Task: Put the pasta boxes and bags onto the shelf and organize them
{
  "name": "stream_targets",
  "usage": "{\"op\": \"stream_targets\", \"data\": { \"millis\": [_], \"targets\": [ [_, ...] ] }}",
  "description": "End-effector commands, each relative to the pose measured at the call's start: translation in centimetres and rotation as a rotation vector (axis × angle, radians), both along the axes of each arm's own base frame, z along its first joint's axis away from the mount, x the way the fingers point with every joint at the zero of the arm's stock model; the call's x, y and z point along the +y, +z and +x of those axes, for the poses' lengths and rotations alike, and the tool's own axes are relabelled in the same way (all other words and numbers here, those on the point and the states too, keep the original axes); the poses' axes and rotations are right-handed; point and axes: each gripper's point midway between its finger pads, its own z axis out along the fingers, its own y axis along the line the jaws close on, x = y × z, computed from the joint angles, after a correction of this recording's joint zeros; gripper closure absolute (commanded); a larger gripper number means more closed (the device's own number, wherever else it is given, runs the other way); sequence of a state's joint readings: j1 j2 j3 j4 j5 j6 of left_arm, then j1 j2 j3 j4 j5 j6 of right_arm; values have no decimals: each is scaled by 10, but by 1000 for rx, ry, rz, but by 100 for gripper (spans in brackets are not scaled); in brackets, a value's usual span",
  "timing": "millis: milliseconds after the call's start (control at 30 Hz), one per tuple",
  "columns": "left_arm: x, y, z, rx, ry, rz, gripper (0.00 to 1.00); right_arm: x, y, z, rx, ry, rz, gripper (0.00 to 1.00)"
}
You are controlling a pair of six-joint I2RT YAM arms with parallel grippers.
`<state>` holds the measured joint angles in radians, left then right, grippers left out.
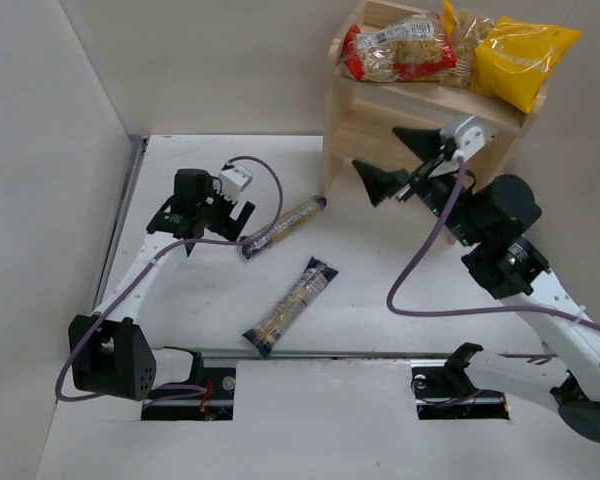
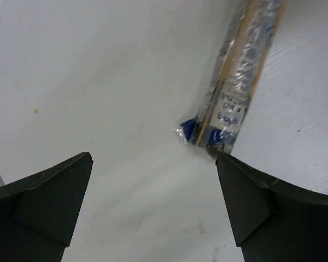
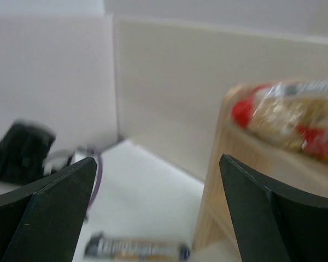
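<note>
Fingers (image 2: 44, 210) of the left gripper (image 1: 220, 225) are spread wide with nothing between them, hanging over the bench (image 1: 180, 330). The right-hand one lines up in view with the dark blue end of the far pasta box (image 1: 285, 224); how high it is, and whether it touches the wrapper, I cannot tell. The right gripper (image 1: 405, 160) is likewise released and empty, raised in front of the left side of the shelf (image 1: 365, 125). Two pasta boxes lie on the bench: the far one slants from the left gripper toward the shelf's near-left leg, and the near pasta box (image 1: 292, 305) lies in the middle, well apart from both grippers. Three bags sit side by side on the shelf's top tier, the clear red-ended bag (image 1: 398, 52) to the left, another clear bag in the middle and the yellow bag (image 1: 525, 58) to the right; the lower tier is partly hidden behind the right arm. Each box looks light, stiff along its length because of the straight pasta inside, and slick in its film, with brittle contents. I would take it across the narrow width near the middle, squeezing gently; a hold at the blue end would likely let it swing or slip.
</note>
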<state>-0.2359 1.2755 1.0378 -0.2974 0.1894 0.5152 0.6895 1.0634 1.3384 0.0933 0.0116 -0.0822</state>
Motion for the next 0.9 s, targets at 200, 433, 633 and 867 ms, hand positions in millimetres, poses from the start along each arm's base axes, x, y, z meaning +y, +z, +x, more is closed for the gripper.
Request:
{"op": "stream_targets", "data": {
  "millis": [200, 433, 633, 867],
  "targets": [
    [51, -12, -8, -21, 200, -55, 0, 105, -323, -60, 383, 420, -897, 0],
    [54, -19, -19, -38, 171, -10, 0, 151, -399, -70, 98, 494, -1290, 0],
    [54, -21, -23, -51, 162, -4, 0, 184, -434, -66, 60, 572, -1346, 0],
    [56, -16, -23, -72, 156, 4, 0, 198, -488, -81, 231, 723, -1352, 0]
  ]
}}
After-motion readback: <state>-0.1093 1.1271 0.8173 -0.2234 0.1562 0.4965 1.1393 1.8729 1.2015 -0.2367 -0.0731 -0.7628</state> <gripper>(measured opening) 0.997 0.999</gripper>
